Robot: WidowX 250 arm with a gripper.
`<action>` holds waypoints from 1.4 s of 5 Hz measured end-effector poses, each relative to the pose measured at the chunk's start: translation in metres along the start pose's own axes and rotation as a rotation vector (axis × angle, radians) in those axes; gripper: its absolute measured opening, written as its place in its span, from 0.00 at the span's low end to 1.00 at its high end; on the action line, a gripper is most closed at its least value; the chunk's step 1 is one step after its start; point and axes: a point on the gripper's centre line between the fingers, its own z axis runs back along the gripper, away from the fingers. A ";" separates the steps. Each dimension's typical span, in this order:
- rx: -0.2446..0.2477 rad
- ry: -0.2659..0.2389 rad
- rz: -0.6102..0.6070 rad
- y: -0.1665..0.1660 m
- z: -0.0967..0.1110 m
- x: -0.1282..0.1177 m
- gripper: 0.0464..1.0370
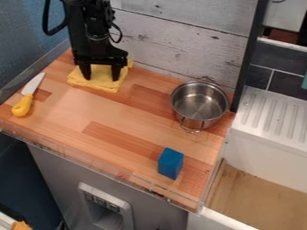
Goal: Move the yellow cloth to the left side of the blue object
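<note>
The black gripper [101, 74] hangs at the upper left of the counter, over the yellow cloth. Its two fingers stand apart, so it is open, with their tips at the cloth's surface; whether they press on it I cannot tell. The yellow cloth [106, 84] lies flat near the back wall, its rear part hidden behind the gripper. A blue block [171, 163] stands near the front right of the counter, well apart from the cloth.
A steel pot [199, 104] with handles sits at the back right. On the left lies a knife [25, 101] with a yellow handle. The wooden counter [108, 121] has a clear raised edge along its front, and a white sink [269, 148] adjoins it at the right.
</note>
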 end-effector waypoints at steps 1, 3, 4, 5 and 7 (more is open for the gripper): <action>-0.037 0.017 0.003 -0.003 -0.001 -0.008 0.96; -0.054 0.047 -0.044 -0.011 0.005 -0.036 0.96; -0.086 0.074 -0.099 -0.024 0.014 -0.065 0.96; -0.108 0.109 -0.179 -0.038 0.022 -0.102 0.96; -0.137 0.175 -0.313 -0.060 0.035 -0.164 0.96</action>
